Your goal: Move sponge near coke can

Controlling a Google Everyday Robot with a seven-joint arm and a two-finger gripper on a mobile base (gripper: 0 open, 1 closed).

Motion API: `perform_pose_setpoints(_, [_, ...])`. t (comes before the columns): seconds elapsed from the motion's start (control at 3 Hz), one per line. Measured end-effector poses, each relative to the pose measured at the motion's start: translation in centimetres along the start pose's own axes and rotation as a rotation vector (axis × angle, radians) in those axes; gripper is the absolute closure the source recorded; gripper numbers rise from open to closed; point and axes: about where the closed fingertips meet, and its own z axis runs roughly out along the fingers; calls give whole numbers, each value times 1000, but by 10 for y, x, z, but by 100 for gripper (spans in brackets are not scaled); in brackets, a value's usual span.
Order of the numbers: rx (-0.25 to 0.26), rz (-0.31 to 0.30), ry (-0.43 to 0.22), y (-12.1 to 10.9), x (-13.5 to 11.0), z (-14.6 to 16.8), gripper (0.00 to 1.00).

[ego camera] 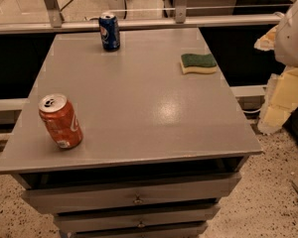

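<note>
Nearest the camera are the grey drawers (136, 198) of a cabinet, the top one slightly open under the overhanging tabletop (139, 108). On the tabletop's near left corner stands the coke can (61, 121), red-orange with white lettering and a silver top. Farther back, close to the rear edge and left of centre, a blue can (110, 31) stands upright before a pale rail (139, 24). The broad middle of the grey surface lies between these cans and the sponge (198, 63), which rests flat near the far right edge, well apart from the coke can; it shows a dark green top over pale yellow foam, with wavy sides. Beyond the right edge, blocks of yellow foam (283, 98) are stacked on the speckled floor. Above them a white rounded part of the robot (294, 31) reaches in from the frame's right side (only this shell shows); the gripper lies outside the view, so its state cannot be told.
</note>
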Motion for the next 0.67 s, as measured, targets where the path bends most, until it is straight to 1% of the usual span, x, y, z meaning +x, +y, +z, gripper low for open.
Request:
perform_pose_setpoints(0.33, [0,0,0,0,0,0,0])
perform_pose_setpoints(0.67, [4,4,-21,-3,-1,0,0])
